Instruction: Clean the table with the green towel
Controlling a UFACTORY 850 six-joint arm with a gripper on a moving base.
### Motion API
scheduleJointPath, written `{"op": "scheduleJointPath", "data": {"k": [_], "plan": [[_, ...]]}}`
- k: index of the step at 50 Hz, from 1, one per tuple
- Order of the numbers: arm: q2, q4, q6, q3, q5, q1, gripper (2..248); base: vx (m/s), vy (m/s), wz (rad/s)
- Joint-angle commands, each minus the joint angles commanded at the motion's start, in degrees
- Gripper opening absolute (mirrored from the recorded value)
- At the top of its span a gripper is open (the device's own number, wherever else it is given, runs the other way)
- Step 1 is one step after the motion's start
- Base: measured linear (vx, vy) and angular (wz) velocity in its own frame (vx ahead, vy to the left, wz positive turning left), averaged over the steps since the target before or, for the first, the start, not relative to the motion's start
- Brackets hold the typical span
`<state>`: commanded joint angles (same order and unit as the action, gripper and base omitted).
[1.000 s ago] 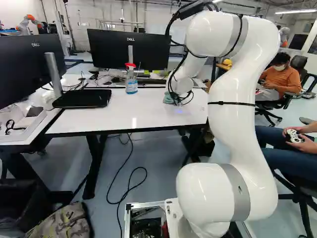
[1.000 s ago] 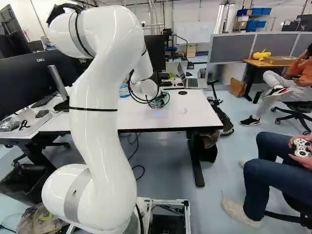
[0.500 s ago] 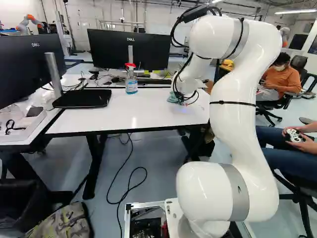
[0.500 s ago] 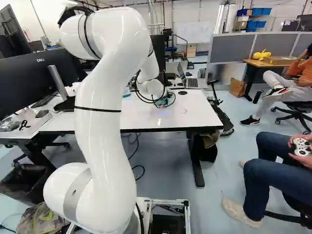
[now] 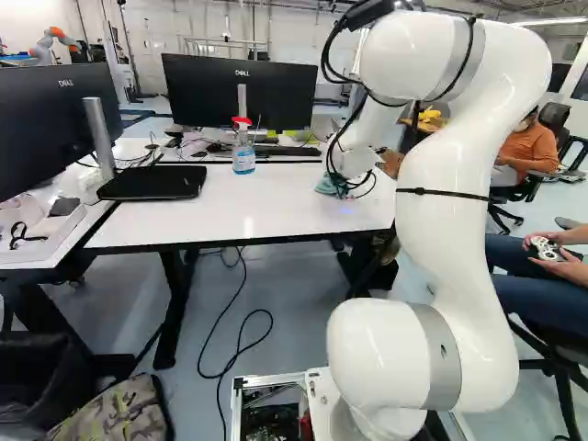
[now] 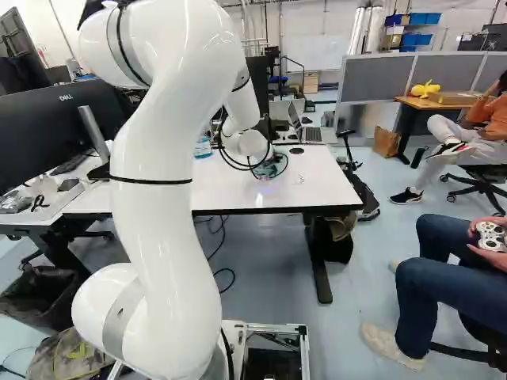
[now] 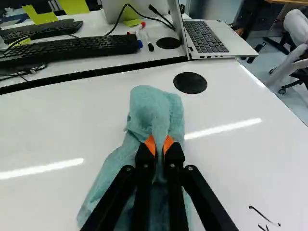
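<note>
Looks like a robot lab, a bit like an office | has a big white robot arm [image 5: 448,202] and another robot [image 5: 42,48] far back | has a white table [image 5: 220,207], black computer screens [image 5: 202,92], keyboards [image 7: 72,52] and a laptop [image 7: 231,44] | has a chair [image 5: 555,118] on wheels, low gray walls [image 6: 376,77], and a long wire [image 5: 272,322] on the floor [image 5: 296,308]

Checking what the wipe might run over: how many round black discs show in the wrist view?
2: one on the table, just beyond the towel; another on the far desk, beside the laptop. The towel could hide more.
</note>
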<state>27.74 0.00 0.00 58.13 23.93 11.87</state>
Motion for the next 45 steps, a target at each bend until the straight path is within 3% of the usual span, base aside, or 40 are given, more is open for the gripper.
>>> {"op": "scheduleJointPath", "data": {"k": [45], "plan": [[-4.26, 0.0, 0.0, -5.51, 0.0, -6.54, 38, 0.0, 0.0, 0.0]]}}
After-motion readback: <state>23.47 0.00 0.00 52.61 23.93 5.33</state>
